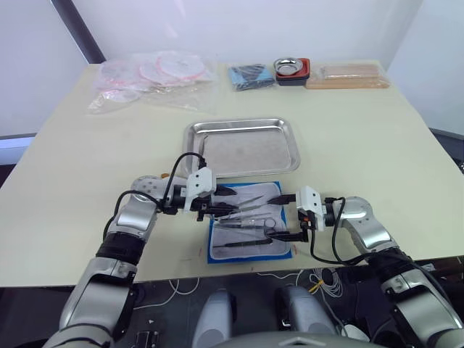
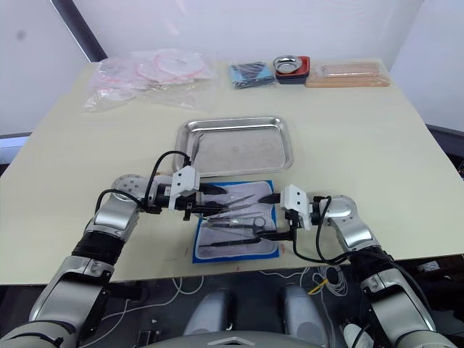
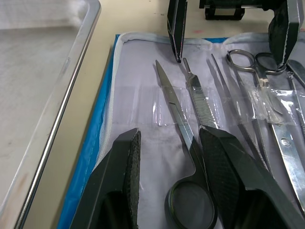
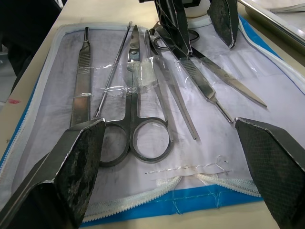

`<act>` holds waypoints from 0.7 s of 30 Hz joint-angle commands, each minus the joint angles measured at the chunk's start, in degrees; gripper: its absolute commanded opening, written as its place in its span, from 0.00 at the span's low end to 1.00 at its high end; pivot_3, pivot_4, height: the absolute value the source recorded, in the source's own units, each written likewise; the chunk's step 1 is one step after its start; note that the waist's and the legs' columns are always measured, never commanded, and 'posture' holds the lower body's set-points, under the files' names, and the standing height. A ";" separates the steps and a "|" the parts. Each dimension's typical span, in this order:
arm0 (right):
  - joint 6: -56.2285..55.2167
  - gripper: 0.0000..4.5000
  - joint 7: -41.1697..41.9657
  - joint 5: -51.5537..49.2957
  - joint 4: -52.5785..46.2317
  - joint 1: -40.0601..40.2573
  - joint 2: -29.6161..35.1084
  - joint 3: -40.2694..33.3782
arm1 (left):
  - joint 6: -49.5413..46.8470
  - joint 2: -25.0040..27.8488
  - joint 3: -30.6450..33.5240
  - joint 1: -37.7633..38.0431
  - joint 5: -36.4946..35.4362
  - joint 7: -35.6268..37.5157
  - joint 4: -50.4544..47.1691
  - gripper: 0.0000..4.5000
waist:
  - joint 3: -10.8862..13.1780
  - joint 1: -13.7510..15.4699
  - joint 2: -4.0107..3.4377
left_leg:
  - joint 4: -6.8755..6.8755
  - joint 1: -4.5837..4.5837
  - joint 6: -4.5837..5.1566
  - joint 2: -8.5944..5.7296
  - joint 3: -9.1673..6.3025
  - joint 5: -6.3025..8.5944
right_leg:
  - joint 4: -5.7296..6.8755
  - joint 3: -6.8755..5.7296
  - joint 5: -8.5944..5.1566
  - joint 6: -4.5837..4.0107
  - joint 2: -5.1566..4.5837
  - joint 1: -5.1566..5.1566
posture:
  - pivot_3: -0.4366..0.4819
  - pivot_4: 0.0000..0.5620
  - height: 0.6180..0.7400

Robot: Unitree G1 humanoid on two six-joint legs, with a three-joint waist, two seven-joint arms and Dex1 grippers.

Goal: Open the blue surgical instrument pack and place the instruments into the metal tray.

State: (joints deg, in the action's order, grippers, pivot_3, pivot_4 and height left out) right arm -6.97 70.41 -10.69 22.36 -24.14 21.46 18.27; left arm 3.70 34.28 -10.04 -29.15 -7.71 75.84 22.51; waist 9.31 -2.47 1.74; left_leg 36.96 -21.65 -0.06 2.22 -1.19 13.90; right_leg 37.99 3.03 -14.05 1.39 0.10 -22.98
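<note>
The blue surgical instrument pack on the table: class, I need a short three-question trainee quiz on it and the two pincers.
1. True or false: the blue surgical instrument pack lies open.
2. Where are most of the instruments? A) in the metal tray B) on the pack's lining C) in the round bowl
3. Fill in: the left pincer straddles a pair of ____, and the right pincer is ____.

Key: 1 true; 2 B; 3 scissors, open.

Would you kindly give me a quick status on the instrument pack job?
Both claws open, left claw and right claw over the open blue pack. Remaining instruments sleeved, none lifted. Metal tray holds one instrument. Nothing blocking.
</note>
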 commanded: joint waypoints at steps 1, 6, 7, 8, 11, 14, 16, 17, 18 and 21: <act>1.45 1.00 -1.87 5.52 4.92 2.12 0.35 3.08 | 0.12 0.58 -0.92 -0.26 1.68 -0.73 -0.62 0.46 | -0.06 0.00 -0.01 | 0.00 0.01 0.00 0.00 0.00 0.00 | 0.00 0.00 0.00 0.00 0.00 0.01 | 0.48 0.27 1.00; 1.12 1.00 -2.03 5.53 5.61 1.63 -0.05 3.04 | -0.67 0.92 -1.67 -0.71 3.15 -1.58 -0.44 0.46 | -0.11 -0.04 -0.02 | 0.01 0.03 0.00 0.00 -0.01 0.00 | 0.00 0.00 0.00 -0.01 0.01 0.04 | 0.48 0.27 1.00; 1.06 1.00 -2.04 5.52 5.68 1.60 -0.11 3.04 | -1.48 1.18 -1.85 -0.47 2.90 -0.97 -0.99 0.46 | -0.13 -0.06 -0.01 | 0.01 0.04 0.00 0.00 0.00 0.00 | 0.00 0.00 0.00 -0.01 0.01 0.05 | 0.48 0.27 1.00; 1.03 1.00 -2.05 5.50 5.75 1.58 -0.17 3.04 | -2.71 1.39 -1.95 -0.19 2.35 -0.35 -1.75 0.46 | -0.15 -0.08 0.00 | 0.01 0.05 0.00 0.01 0.00 0.00 | 0.01 0.01 0.00 -0.01 0.01 0.05 | 0.48 0.27 1.00; 0.86 1.00 -2.04 5.53 5.95 1.65 -0.36 3.11 | -6.17 1.83 -1.90 0.95 0.28 1.09 -4.76 0.46 | -0.16 -0.15 -0.01 | 0.02 0.06 0.00 0.04 -0.01 0.00 | 0.01 0.01 0.00 -0.02 0.05 0.06 | 0.48 0.27 1.00; 0.88 1.00 -2.06 5.54 5.88 1.70 -0.45 3.14 | -7.25 2.20 -1.89 1.62 -0.05 0.96 -6.16 0.46 | -0.16 -0.18 -0.01 | 0.01 0.06 0.00 0.06 -0.01 0.00 | 0.01 0.01 0.00 -0.03 0.08 0.06 | 0.48 0.27 1.00; 0.82 1.00 -2.11 5.59 5.90 1.68 -0.41 3.12 | -7.38 2.27 -2.02 1.78 0.40 0.42 -6.25 0.46 | -0.16 -0.18 -0.01 | 0.01 0.05 0.00 0.06 0.00 0.00 | -0.01 0.02 0.00 -0.03 0.08 0.05 | 0.48 0.27 1.00; 0.80 1.00 -2.14 5.60 5.96 1.64 -0.44 3.11 | -7.35 2.26 -2.11 1.85 0.64 0.23 -6.08 0.46 | -0.16 -0.18 -0.01 | 0.01 0.05 0.00 0.06 0.01 0.00 | -0.01 0.02 0.00 -0.03 0.08 0.05 | 0.48 0.27 1.00; 0.79 1.00 -2.16 5.60 5.98 1.61 -0.45 3.10 | -7.27 2.25 -2.19 1.92 0.87 0.07 -5.91 0.46 | -0.16 -0.18 -0.01 | 0.01 0.05 0.00 0.06 0.01 0.00 | -0.01 0.03 0.00 -0.03 0.07 0.05 | 0.48 0.27 1.00; 0.72 1.00 -2.21 5.60 6.01 1.59 -0.44 3.10 | -7.28 2.10 -2.21 1.91 1.20 -0.52 -5.58 0.46 | -0.16 -0.18 -0.01 | 0.01 0.06 0.00 0.06 0.02 0.00 | -0.01 0.03 0.00 -0.03 0.07 0.05 | 0.48 0.27 1.00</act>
State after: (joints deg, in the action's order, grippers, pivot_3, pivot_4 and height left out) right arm -7.75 69.93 -10.65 23.52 -24.69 20.74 18.25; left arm -3.39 36.25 -11.24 -28.14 -6.92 74.81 17.39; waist 9.15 -2.65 1.72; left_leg 36.97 -21.59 -0.06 2.29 -1.18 13.90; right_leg 37.98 3.06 -14.05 1.36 0.17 -22.93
